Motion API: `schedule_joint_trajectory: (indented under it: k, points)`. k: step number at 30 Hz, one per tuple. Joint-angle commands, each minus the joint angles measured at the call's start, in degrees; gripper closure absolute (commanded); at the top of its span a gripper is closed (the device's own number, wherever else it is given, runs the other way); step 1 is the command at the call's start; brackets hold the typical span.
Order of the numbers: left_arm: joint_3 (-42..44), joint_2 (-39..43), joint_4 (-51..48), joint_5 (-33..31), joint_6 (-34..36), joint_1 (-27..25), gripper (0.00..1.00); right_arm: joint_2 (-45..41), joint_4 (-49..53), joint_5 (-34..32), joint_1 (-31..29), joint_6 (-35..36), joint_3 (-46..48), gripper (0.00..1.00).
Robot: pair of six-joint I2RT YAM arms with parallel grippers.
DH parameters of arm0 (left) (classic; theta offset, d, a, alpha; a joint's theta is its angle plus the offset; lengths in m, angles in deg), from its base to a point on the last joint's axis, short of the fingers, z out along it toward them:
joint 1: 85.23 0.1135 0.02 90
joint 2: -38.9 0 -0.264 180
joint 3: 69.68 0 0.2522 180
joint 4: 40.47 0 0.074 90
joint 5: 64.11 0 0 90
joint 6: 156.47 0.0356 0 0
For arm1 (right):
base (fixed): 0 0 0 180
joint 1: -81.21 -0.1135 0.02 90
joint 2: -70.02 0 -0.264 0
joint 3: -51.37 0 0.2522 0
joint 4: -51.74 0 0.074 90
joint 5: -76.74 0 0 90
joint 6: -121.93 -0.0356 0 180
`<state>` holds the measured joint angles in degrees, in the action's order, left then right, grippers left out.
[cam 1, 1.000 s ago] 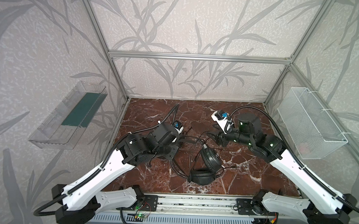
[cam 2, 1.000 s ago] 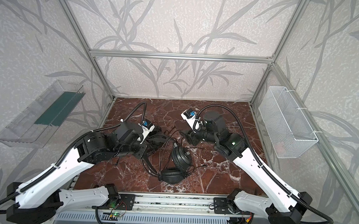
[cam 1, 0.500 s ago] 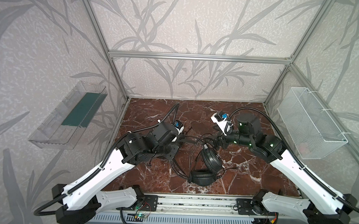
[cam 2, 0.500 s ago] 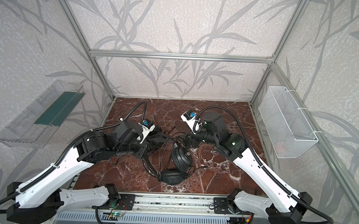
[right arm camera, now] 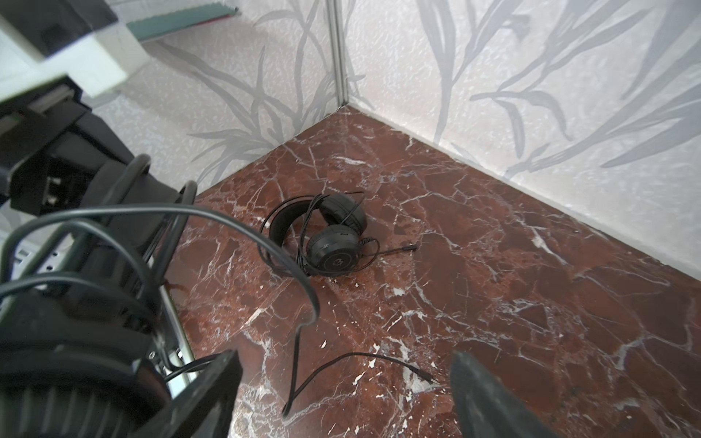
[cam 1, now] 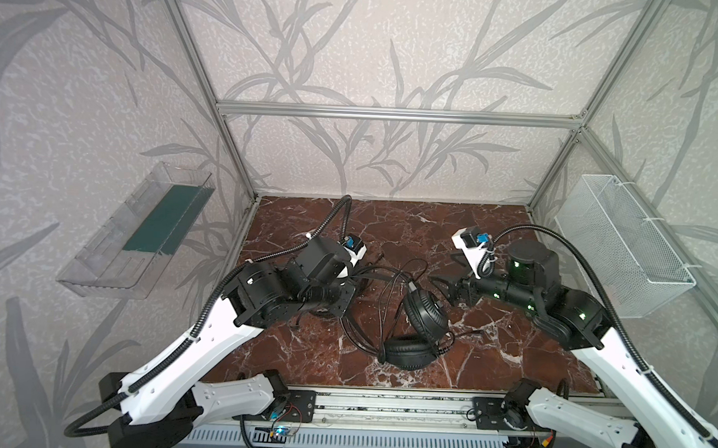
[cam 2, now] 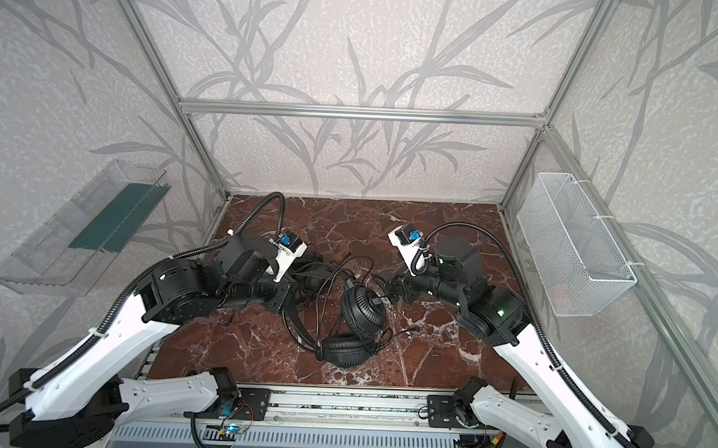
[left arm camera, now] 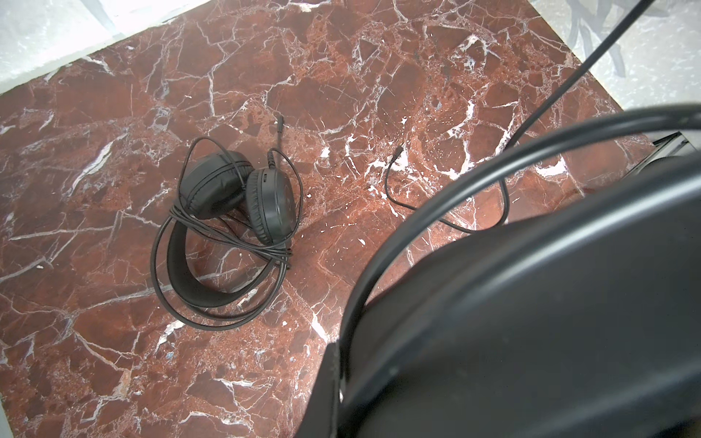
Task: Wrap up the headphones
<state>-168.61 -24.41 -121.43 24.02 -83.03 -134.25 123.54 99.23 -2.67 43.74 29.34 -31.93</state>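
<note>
Left claw (cam 1: 347,296) tight on the headphones (cam 1: 424,315), right claw (right arm camera: 343,360) wide open; green sheet (cam 1: 168,221) inside clear bin (cam 1: 97,272).

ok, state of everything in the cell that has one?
left claw: shut on the centre headset's headband
right claw: open, empty
centre headset: held by the headband, earcups hanging above the table
its cable: loose, unwrapped, plug end on the table
far headset: lying on the table, cable wound round it, no claw on it
</note>
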Motion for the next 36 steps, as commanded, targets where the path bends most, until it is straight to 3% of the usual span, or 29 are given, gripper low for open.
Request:
schedule_joint_trajectory:
  k: [1,7,11,17,22,30,33,36]
  points:
    - [-2.6,0.9,1.9,2.4,-1.6,0.7,1.0,-3.1,-3.3,-5.1,2.3,-3.5,-0.2,0.12]
    - [-2.3,1.5,3.0,7.1,-2.7,3.4,1.0,-10.3,-5.9,-19.3,8.3,-12.8,3.4,0.03]
    - [-2.9,1.4,2.2,9.0,-4.0,6.2,1.0,-15.1,-5.0,-23.8,12.4,-16.3,5.6,0.01]
    - [-3.3,0.7,1.5,8.3,-4.4,7.9,1.0,-14.4,-2.9,-15.7,13.6,-19.4,12.8,0.01]
    - [-2.2,0.6,2.8,7.3,-5.2,9.0,1.0,-14.0,-13.6,-8.9,13.6,-25.6,28.4,0.01]
    - [-2.1,0.6,4.5,8.7,-6.7,11.2,1.0,-10.8,-28.2,0.9,12.8,-28.0,42.3,0.01]
    - [-1.8,0.5,5.4,9.3,-7.8,12.3,1.0,-10.0,-38.2,1.1,8.4,-27.2,48.0,0.01]
    - [-2.0,0.1,5.8,10.2,-8.7,13.5,1.0,-9.0,-46.7,-4.3,1.4,-24.4,51.9,0.01]
